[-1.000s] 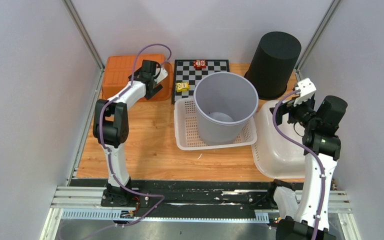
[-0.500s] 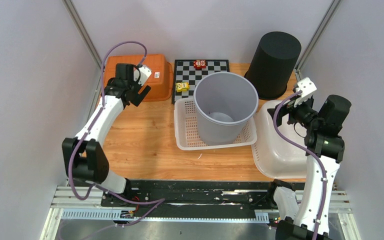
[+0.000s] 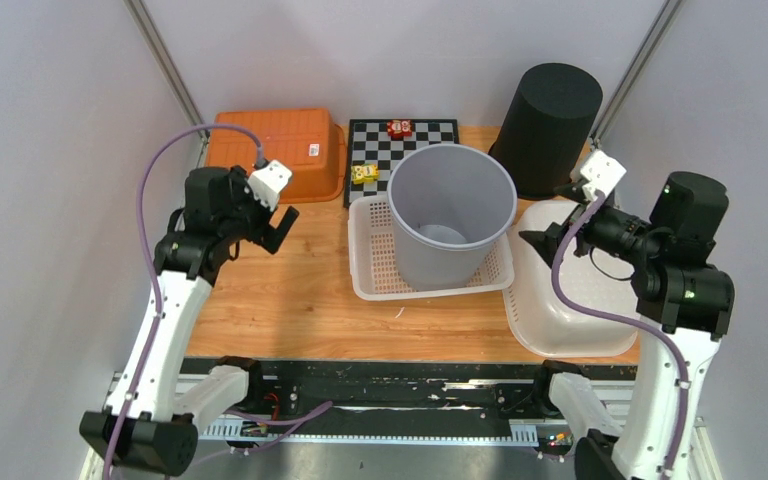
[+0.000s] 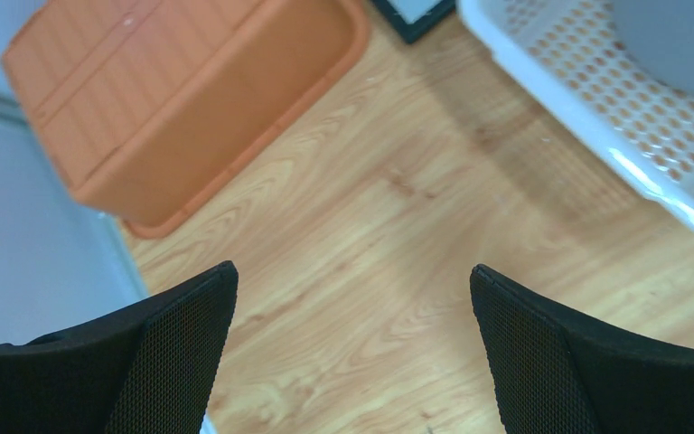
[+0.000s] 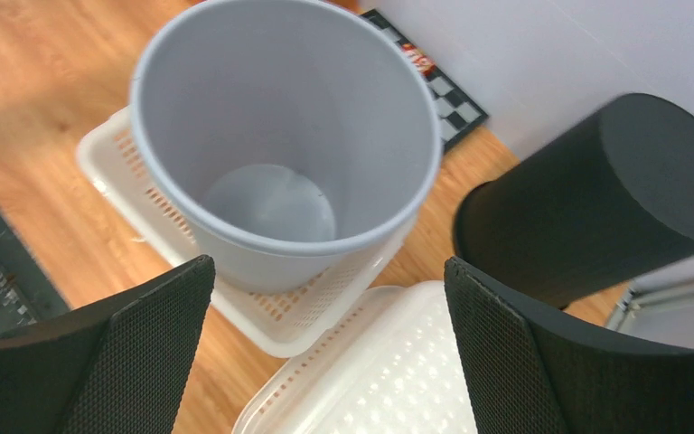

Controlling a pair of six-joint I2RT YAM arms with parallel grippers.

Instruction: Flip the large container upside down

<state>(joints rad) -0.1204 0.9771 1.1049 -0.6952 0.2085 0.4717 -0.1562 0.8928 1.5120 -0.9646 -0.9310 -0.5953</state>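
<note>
Wooden table [image 3: 290, 300] bears at its middle the grey bin [image 3: 450, 215], a smooth, tapered plastic pail that looks empty. It stands upright in a white basket [image 3: 370, 272], long axis vertical and open mouth up, so it is not yet turned over. The right gripper [image 5: 325, 267], jaws spread wide and empty, hovers close at the bin's three o'clock, while the left gripper [image 4: 352, 271], equally wide apart and empty, hangs farther off at nine o'clock, so the right arm looks nearer.
</note>
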